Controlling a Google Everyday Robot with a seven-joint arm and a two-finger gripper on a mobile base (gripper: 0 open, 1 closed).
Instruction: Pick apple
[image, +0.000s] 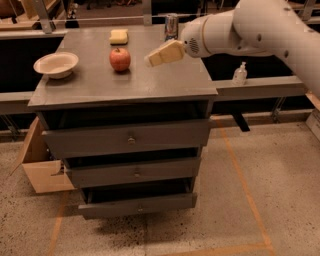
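Observation:
The apple (120, 59), red with yellowish patches, stands upright on the grey cabinet top (125, 85), towards the back middle. My gripper (151, 60), beige and on a white arm coming in from the upper right, hovers well above the top, a short way to the right of the apple and higher than it. It points left at the apple and does not touch it. Nothing is in the gripper.
A beige bowl (56, 64) sits at the left of the top. A flat yellow sponge (119, 36) lies behind the apple, and a metal can (171, 25) stands at the back right. Three drawers (131, 140) below stand slightly open. A cardboard box (42, 170) is on the floor at the left.

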